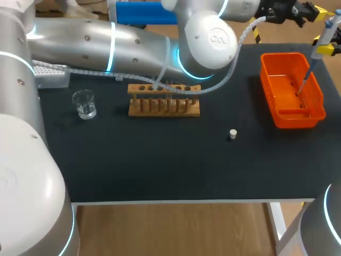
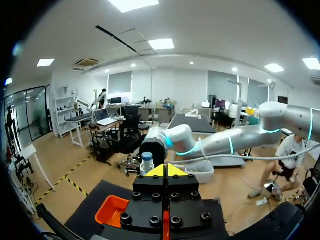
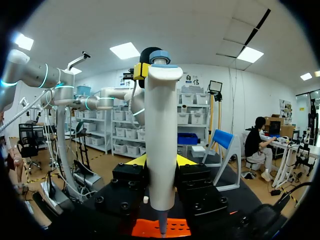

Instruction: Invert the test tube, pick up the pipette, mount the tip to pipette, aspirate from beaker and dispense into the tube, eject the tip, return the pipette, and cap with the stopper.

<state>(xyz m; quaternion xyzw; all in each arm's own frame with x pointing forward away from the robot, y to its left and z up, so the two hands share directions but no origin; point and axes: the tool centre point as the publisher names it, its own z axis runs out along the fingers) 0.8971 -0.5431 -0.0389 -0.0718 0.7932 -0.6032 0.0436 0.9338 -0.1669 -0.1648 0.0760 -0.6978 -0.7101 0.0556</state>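
1. The right tool [image 3: 161,161] is clamping the white-and-blue plastic pipette [image 3: 161,150] from both sides. The body is sitting upright between the fingers, narrow end pointing down.
2. In the head view the pipette [image 1: 326,33] is hanging over the far right corner of the black surface [image 1: 160,165]. Its long axis is running near vertical with a slight lean, and its thin lower end is dipping inside the orange plastic bin [image 1: 290,56].
3. The left tool [image 2: 165,170] is showing its yellow tips pressed together, gripping nothing. The left arm is lying across past the middle, putting this tool [image 1: 309,9] at the far edge near the pipette's upper end.
4. Key relation: the pipette's top cap [image 2: 146,162] is sitting just ahead of the left tool's closed tips, slightly to one side. Contact cannot be told.
5. Judgement: this is looking like the tip-ejection step, with the bin waiting under the pipette's end. The free left tool is the one placed to press the top, pushing down along the pipette's long axis while the right tool is holding it steady.
6. Whether a tip is sitting on the pipette's end is too small to tell.
7. The wooden tube rack [image 1: 164,100] is standing mid-surface, and the test tube in it cannot be made out. The clear glass beaker [image 1: 84,103] is standing well apart to its left. The small white stopper [image 1: 233,134] is lying alone between rack and bin, not yet used.
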